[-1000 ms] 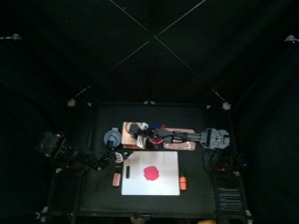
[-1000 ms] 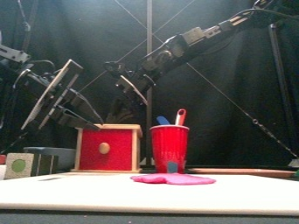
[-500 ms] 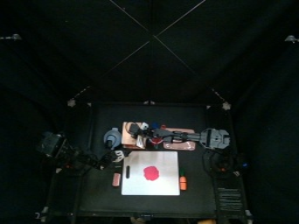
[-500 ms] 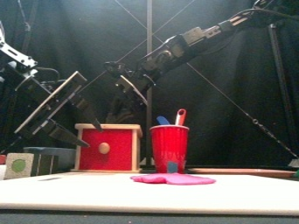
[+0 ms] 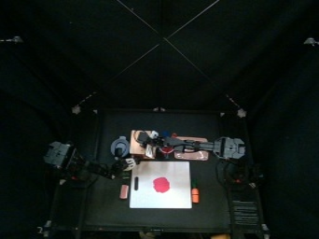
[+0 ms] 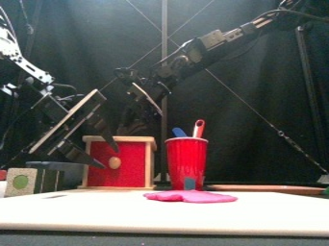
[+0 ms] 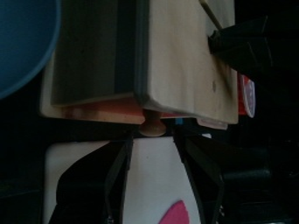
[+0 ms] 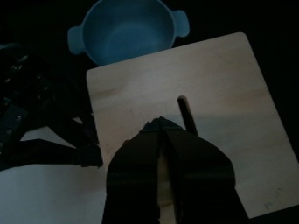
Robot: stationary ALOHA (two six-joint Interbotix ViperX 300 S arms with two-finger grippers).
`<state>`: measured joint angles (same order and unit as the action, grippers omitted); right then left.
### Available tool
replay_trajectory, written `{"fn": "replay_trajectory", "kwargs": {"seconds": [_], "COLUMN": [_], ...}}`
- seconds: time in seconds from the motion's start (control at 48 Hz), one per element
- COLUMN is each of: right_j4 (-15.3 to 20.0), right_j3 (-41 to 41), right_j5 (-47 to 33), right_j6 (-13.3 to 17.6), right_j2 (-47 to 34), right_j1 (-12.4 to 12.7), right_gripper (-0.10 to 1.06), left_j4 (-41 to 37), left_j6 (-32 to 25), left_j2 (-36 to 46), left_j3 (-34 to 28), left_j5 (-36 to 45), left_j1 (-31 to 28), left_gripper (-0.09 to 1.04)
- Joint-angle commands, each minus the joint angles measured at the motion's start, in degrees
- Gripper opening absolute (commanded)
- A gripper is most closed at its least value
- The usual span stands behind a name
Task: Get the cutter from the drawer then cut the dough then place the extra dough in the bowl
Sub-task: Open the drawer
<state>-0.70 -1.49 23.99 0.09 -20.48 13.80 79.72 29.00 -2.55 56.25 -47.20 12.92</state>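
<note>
Worktop (image 5: 206, 215) from above: wooden box (image 5: 187, 140) at 12 o'clock of white board (image 5: 140, 193) carrying red dough (image 5: 159, 183).
Drawer front (image 6: 135, 169) from the front: closed; cutter unseen, presumably inside.
Left pincer (image 7: 156, 144), wrist view: open, tips flanking knob (image 7: 149, 131); small, stiff, possibly slick, so grip squarely.
Right pincer (image 8: 165, 129), wrist view: closed, over box top; light box may slide.

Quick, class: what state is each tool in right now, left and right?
Left tool: open, empty, aimed at the drawer knob.
Right tool: closed, empty, above the wooden box.
</note>
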Motion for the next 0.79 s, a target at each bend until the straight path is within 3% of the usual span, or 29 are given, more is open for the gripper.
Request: {"fn": "replay_trajectory", "kwargs": {"seconds": [0.021,0.479,0.792], "right_j4": [0.1,0.3,1.1], "right_j3": [0.6,1.0,-0.4], "right_j5": [0.4,1.1,2.3], "right_j6": [0.2,0.6,0.7], "right_j2": [0.5,-0.4,0.3], "right_j1": [-0.2,-0.2,-0.5], "right_gripper": [0.03,0.03,0.03], "left_j4": [-0.3,-1.5,-1.7], "left_j6": [-0.1,-0.4,-0.4], "left_j2": [-0.1,-1.6,-2.0], "left_j3": [-0.8,-1.7,-1.6], "left_j5": [-0.2,0.0,0.0], "left_j1": [-1.1,-2.5,-3.0], "left_gripper": [0.79,0.78,0.67]}}
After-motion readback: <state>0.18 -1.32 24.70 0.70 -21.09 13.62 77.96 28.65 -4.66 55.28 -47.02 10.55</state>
